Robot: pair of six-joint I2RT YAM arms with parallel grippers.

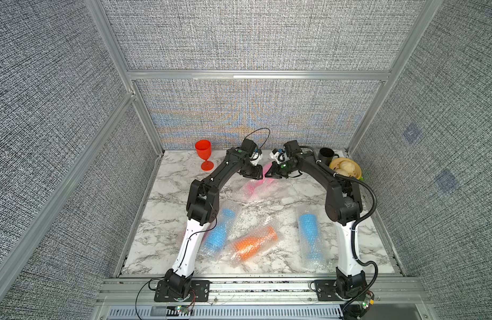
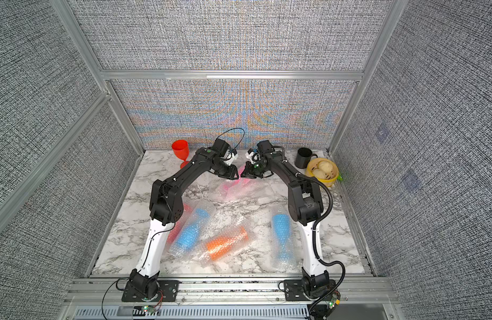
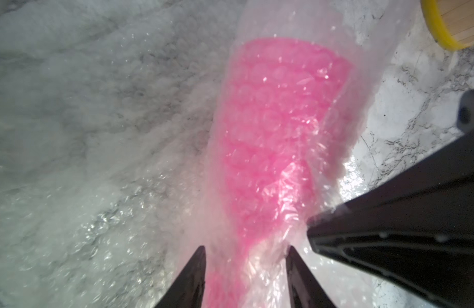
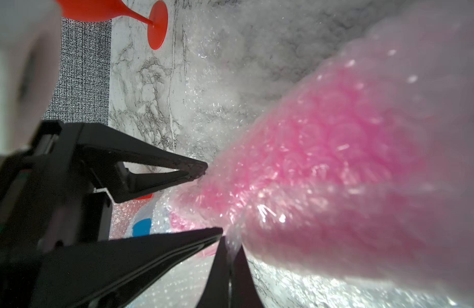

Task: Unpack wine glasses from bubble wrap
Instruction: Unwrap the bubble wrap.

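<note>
My left pincer (image 3: 246, 248) is part open around the narrow end of the pink goblet (image 3: 278, 120), with a finger touching the bubble wrap (image 3: 305, 24) on each side. My right pincer (image 4: 230, 241) has its tips pressed together on a fold of that same wrap, just beside the left fingers. The pink goblet is wrapped over all I can see of it. It sits a little past the middle of the table (image 1: 170, 180) toward twelve o'clock, its foot end reaching from the pincers back toward six. I cannot tell whether it rests on the marble or hangs just above it.

An unwrapped red goblet (image 1: 203, 155) stands upright at eleven o'clock. A black mug (image 1: 326, 156) and a yellow-rimmed steamer (image 1: 352, 171) of buns sit close together at one o'clock. Lying in their wrap are a blue goblet (image 1: 218, 232) at seven o'clock beside my left arm, an orange goblet (image 1: 253, 243) at six, and a second blue goblet (image 1: 308, 227) at five.
</note>
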